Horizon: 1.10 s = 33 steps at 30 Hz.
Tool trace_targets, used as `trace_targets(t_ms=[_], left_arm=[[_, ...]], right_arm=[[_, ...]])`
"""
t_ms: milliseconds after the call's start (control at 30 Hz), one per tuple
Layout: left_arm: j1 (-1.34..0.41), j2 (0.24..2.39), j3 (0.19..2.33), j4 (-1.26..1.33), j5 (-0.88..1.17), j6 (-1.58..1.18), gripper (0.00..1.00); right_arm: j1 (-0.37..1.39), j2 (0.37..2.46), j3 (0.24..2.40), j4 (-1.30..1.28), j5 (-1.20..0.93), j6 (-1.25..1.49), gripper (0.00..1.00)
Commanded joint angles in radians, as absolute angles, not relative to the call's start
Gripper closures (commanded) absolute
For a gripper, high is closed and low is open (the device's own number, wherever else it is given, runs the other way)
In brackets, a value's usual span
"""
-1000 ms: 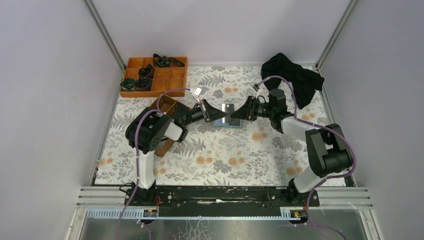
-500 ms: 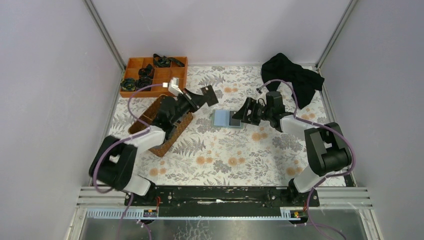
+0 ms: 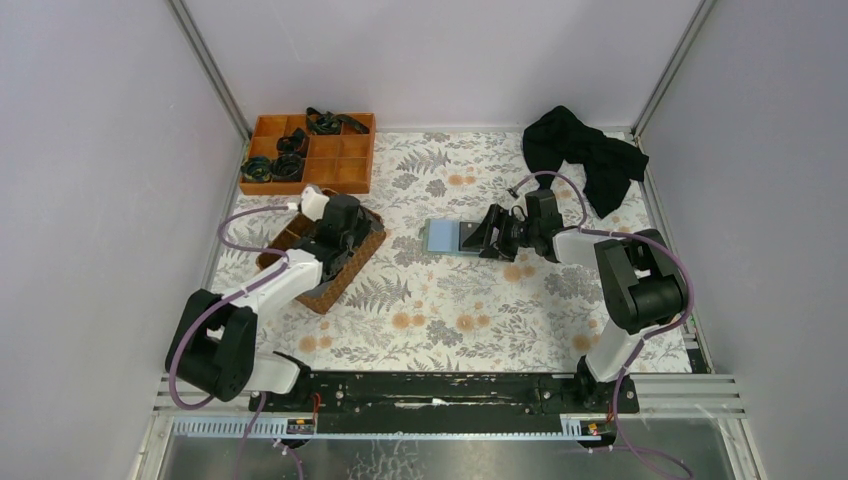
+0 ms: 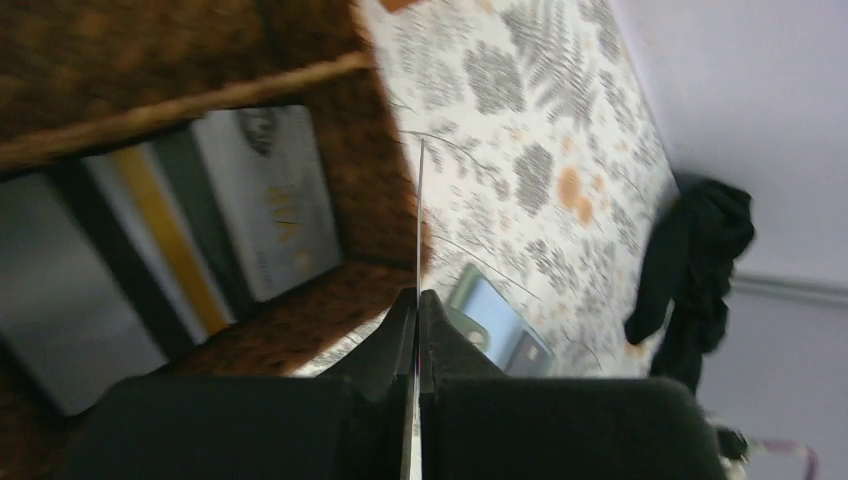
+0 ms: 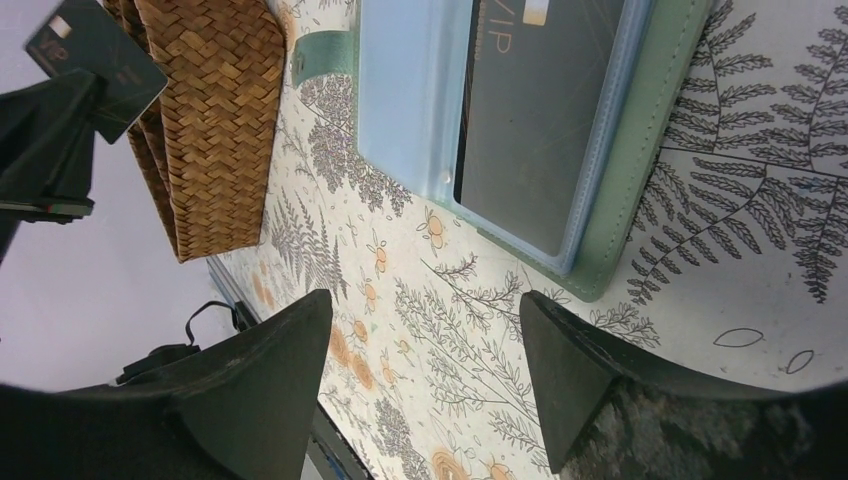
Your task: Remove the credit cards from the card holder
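The card holder (image 3: 445, 237) lies open on the floral mat, light blue inside, with a dark card (image 5: 540, 120) still in its slot. My left gripper (image 4: 417, 295) is shut on a thin dark credit card (image 4: 418, 215), seen edge-on, and holds it over the wicker basket (image 3: 325, 255). The right wrist view shows that card (image 5: 95, 65) too. Several cards lie in a basket compartment, one of them whitish (image 4: 275, 200). My right gripper (image 5: 423, 300) is open and empty, just beside the holder's right edge (image 5: 640, 170).
An orange divided tray (image 3: 310, 152) with black items stands at the back left. A black cloth (image 3: 585, 155) lies at the back right. The basket sits left of the card holder, under my left arm.
My left gripper has drawn a card from the holder and swung left with it to above the basket. My right gripper has stayed by the holder, shifting slightly.
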<state>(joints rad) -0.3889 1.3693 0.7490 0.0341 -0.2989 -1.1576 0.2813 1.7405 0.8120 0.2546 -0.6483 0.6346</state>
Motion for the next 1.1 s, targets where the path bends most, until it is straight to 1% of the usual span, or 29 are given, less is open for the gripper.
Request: trace_targets(t_ms=[0, 167, 233, 367, 800, 833, 867, 933, 967, 1000, 1067], left_arm=[[-0.382, 1.345, 0.765, -0.131, -0.517, -1.282, 1.00], [-0.381, 1.427, 0.877, -0.309, -0.598, -1.332, 1.00], [-0.378, 1.464, 0.907, -0.345, -0.585, -1.341, 1.00], [-0.377, 1.514, 0.920, -0.354, -0.541, -1.375, 1.00], [-0.374, 1.559, 0.920, -0.337, -0.572, -1.397, 1.00], [-0.375, 1.562, 0.920, -0.337, -0.571, -1.399, 0.99], [-0.376, 1.564, 0.922, -0.336, -0.570, -1.398, 0.93], [-0.376, 1.562, 0.924, -0.325, -0.565, -1.389, 0.78], [-0.375, 1.559, 0.922, -0.321, -0.562, -1.389, 0.72], [-0.376, 1.551, 0.917, -0.310, -0.560, -1.384, 0.68], [-0.375, 1.533, 0.904, -0.287, -0.558, -1.375, 0.64]], right_arm=[[0.284, 1.747, 0.822, 0.308, -0.683, 0.653, 0.24], [0.284, 1.770, 0.822, 0.338, -0.706, 0.674, 0.24], [0.284, 1.775, 0.822, 0.338, -0.707, 0.677, 0.24], [0.285, 1.781, 0.825, 0.337, -0.709, 0.675, 0.25], [0.284, 1.791, 0.825, 0.344, -0.723, 0.679, 0.25], [0.285, 1.793, 0.826, 0.344, -0.724, 0.680, 0.25], [0.284, 1.793, 0.826, 0.344, -0.725, 0.680, 0.25], [0.285, 1.794, 0.826, 0.347, -0.727, 0.680, 0.25], [0.284, 1.796, 0.827, 0.347, -0.727, 0.680, 0.25], [0.284, 1.797, 0.827, 0.347, -0.727, 0.680, 0.25], [0.285, 1.800, 0.828, 0.349, -0.729, 0.682, 0.25]])
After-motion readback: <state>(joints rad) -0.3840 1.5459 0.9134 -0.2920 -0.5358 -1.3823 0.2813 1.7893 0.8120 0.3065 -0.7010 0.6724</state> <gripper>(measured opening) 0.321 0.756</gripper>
